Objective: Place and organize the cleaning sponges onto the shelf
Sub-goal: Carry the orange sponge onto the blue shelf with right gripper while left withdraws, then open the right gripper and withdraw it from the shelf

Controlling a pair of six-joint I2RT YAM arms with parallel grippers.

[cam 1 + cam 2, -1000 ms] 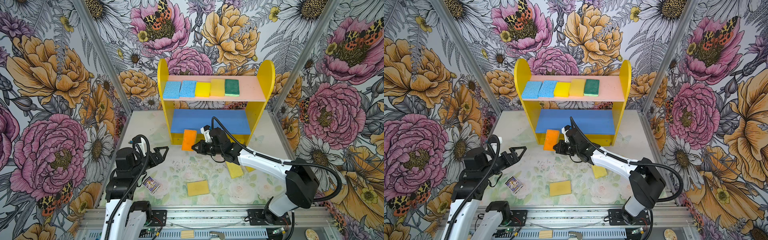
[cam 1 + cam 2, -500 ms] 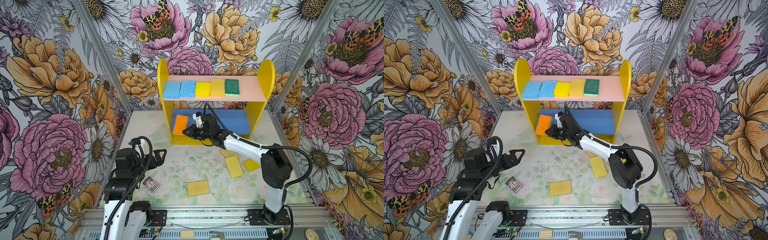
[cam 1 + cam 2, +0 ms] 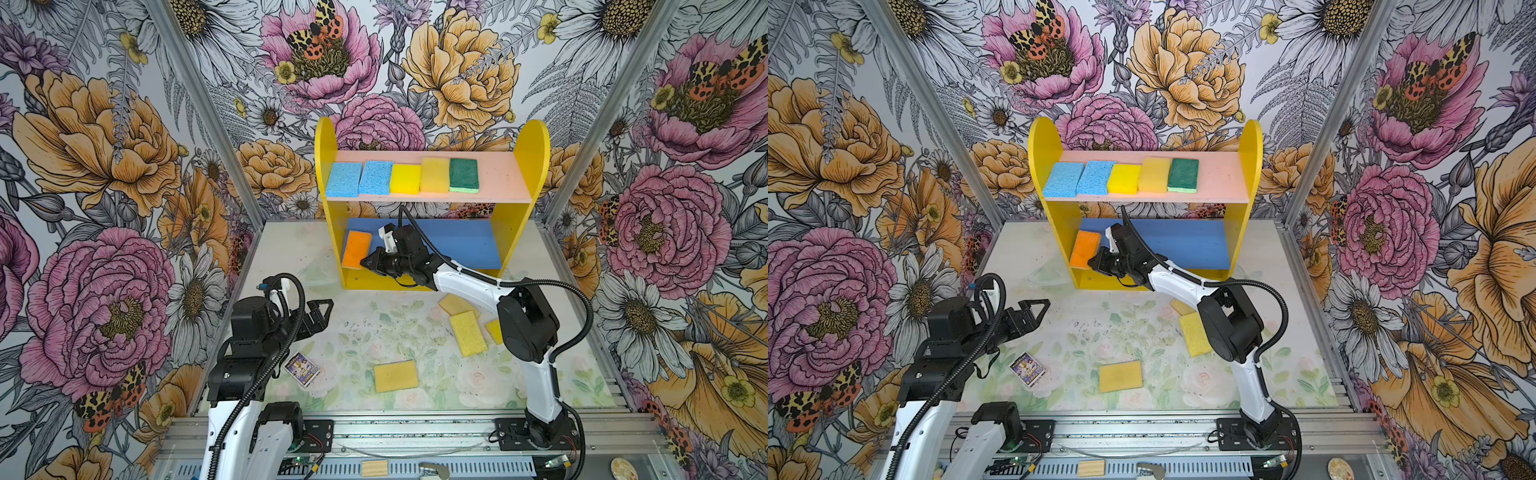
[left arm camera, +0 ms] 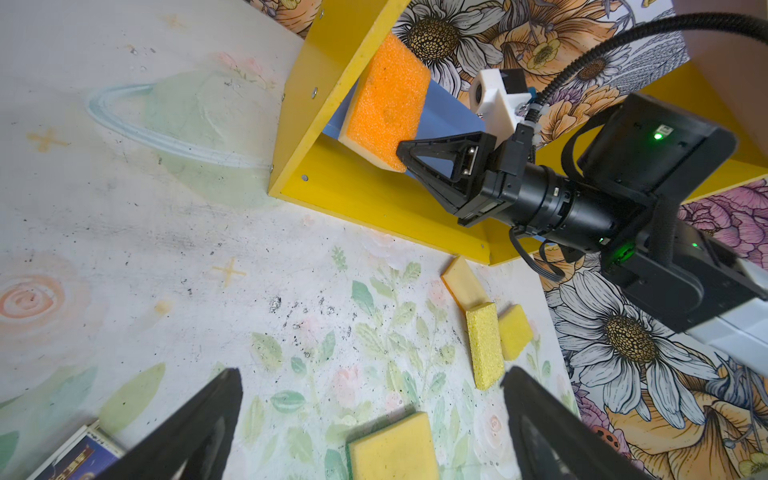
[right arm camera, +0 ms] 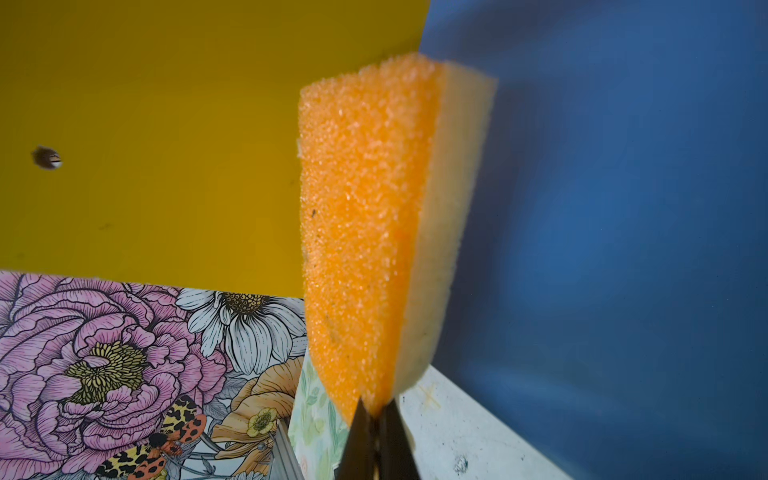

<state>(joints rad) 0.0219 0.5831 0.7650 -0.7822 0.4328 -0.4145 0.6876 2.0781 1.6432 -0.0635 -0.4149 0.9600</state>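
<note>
Right gripper [image 3: 365,262] is clamped on the orange sponge [image 3: 356,248], pinching the short edge nearest it. In the right wrist view the fingertips [image 5: 361,436] are closed together on that end of the foam.

Orange sponge:
- The long axis runs straight out from the gripper tips toward the back of the shelf [image 3: 536,149].
- Orange face is up, and the pale foam layer faces down toward the blue board [image 3: 465,241].
- It sits over the lower tier, just past the gripper tips and just beside the yellow side panel [image 3: 328,216].
- The gripped end is raised over the board's front edge, so it's tilted. Can't tell whether the far end touches the board or the panel.

Left gripper [image 3: 320,316] has its jaws wide apart and holds nothing. It hovers over the tabletop [image 3: 365,316], well apart from the shelf.

Above the right gripper, a row of five sponges [image 3: 405,178] lies on the pink board [image 3: 498,183]: two blue, two yellow and one green, side by side, long axes front to back.

On the tabletop:
- A yellow sponge [image 3: 395,375] lies flat just ahead of the left gripper's open jaws.
- A porous yellow sponge [image 3: 467,332] lies behind the right gripper, beside the arm, with two smaller yellowish ones touching it. One of those is partly hidden by the arm.
- A card packet [image 3: 302,368] lies near the left gripper.
</note>
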